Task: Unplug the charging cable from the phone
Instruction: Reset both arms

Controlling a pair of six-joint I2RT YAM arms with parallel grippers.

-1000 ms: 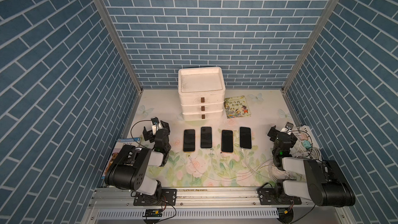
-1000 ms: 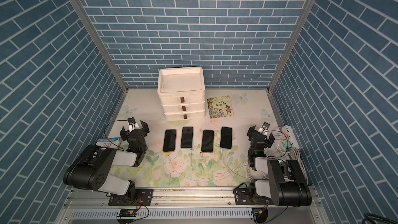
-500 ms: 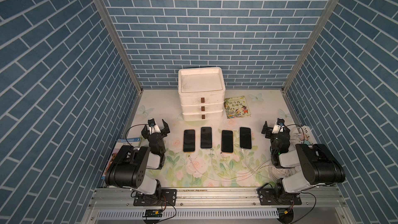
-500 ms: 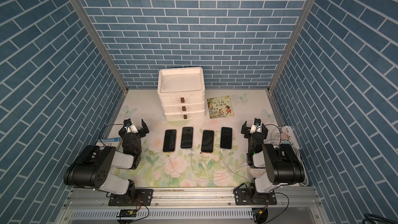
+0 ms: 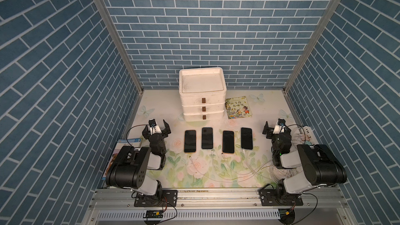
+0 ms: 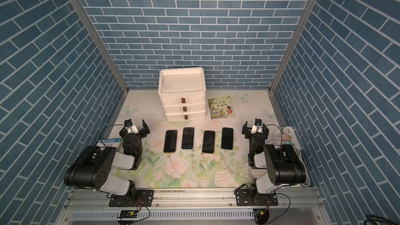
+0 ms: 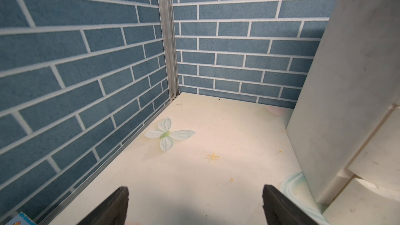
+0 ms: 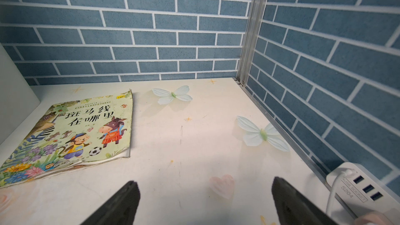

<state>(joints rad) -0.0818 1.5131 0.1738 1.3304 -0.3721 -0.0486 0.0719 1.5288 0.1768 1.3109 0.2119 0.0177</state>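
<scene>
Gaping wide, left gripper (image 5: 156, 127) and right gripper (image 5: 277, 127) hold nothing; the flat black phone (image 5: 246, 138) lies outside both jaws. Its thin white cable (image 5: 245, 158) looks floppy, so pinch the hard plug (image 5: 243, 150).

From my end, the phones (image 5: 228, 141) show glossy black glass faces, and the charging cables (image 5: 212, 155) look like smooth white plastic. The drawer unit (image 5: 202, 99) is matt white plastic, scuffed and speckled on top (grubbier than I'd like). The tabletop (image 7: 194, 176) is a smooth printed sheet with a faint sheen. The picture book (image 8: 71, 135) has a paper cover, creased and curling at the edges. I see grainy matt walls (image 7: 65, 61), a brushed metal corner post (image 7: 167, 40) and a glossy white plastic power strip (image 8: 350, 182).
</scene>
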